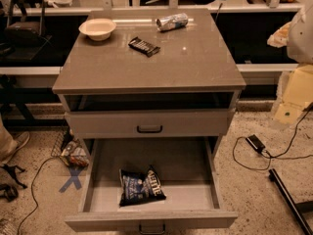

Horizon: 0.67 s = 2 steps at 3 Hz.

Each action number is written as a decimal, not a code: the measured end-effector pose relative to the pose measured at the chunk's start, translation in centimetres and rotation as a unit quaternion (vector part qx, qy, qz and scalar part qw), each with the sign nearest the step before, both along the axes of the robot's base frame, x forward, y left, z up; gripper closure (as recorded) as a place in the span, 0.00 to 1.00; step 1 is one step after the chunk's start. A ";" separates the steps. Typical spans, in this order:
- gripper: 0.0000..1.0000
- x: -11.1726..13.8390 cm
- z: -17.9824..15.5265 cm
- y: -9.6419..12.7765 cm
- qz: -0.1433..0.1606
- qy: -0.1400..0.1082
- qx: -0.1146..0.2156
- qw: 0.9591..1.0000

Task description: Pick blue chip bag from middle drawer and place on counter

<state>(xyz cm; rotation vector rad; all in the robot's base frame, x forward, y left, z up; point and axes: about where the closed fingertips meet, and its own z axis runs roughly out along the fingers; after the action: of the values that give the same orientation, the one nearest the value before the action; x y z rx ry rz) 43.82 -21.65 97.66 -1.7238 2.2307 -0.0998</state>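
Note:
The blue chip bag (pixel 141 186) lies flat on the pale floor of the pulled-out middle drawer (pixel 98 190), a little left of its centre and near the front wall. The drawer's small dark handle (pixel 152 227) shows at the bottom edge. The counter (pixel 195 62) is the broad grey-brown cabinet top above it. My arm comes in at the right edge, with the pale gripper (pixel 292 99) hanging to the right of the cabinet, higher than the closed drawer, far from the bag and holding nothing I can see.
On the counter stand a white bowl (pixel 97 28) at the back left, a small black ridged bar (pixel 144 46) and a silvery-blue can (pixel 171 21) lying on its side. A closed drawer (pixel 149 124) sits above the open one. Cables (pixel 254 143) and clutter lie on the floor either side.

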 end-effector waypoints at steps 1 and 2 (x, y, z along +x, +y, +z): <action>0.00 0.0 -0.3 0.0 -0.001 0.002 0.004 1.000; 0.00 -0.2 -5.7 0.7 -0.014 0.028 0.064 0.997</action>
<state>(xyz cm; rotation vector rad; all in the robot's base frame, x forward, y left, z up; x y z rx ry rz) 43.62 -20.92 91.96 -1.6469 2.2480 0.0851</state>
